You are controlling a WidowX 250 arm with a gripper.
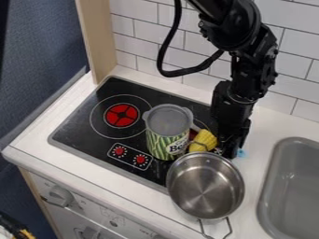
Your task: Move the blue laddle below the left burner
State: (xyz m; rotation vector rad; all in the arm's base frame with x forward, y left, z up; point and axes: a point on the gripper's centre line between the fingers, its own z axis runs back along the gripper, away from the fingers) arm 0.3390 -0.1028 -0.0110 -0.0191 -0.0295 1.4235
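Can't tell pincer opening, but could topple green canister at 10 o'clock by sweeping low toward left burner.

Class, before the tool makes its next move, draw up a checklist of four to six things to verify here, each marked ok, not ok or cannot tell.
1. Left burner in plain view: ok.
2. Blue ladle identified: cannot tell; only a bit of blue shows beside the tool.
3. Ladle below the left burner: not ok; only the panel with two red dials shows there.
4. Room around the tool: not ok; the metal pot and yellow item are close by.
5. Green-striped container upright: ok.
6. Tool holding something: cannot tell.
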